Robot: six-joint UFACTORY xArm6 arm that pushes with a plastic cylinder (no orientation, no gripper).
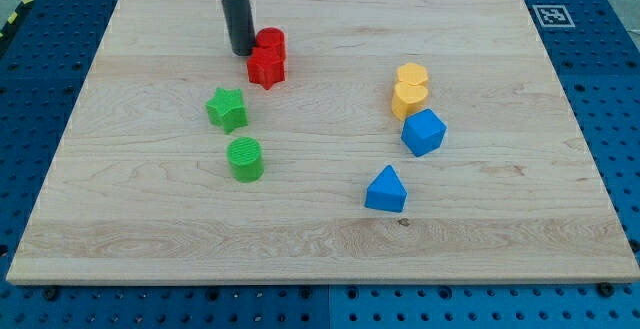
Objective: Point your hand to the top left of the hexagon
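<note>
Nearest the view's bottom lies the blue wedge (386,190). Above it sits the blue cube (423,132), right of centre on the board (320,239), with a yellow heart (409,91) touching its upper left and the yellow hexagon, the task's thing, just beyond the heart. We judge the hexagon light, rigid and quick to slide if nudged; nothing needs taking hold of, since we only point beside it. The spot at its top left is open board, so the approach leaves ample margin. Left of centre stand the green cylinder (245,159) and green star (227,109). Farthest, our tip (242,52) rests just left of two red blocks (267,58), well apart from the hexagon. We carry no claw, only a bare rod holding nothing. Open board lies between the red and yellow blocks; the edges are far off.
</note>
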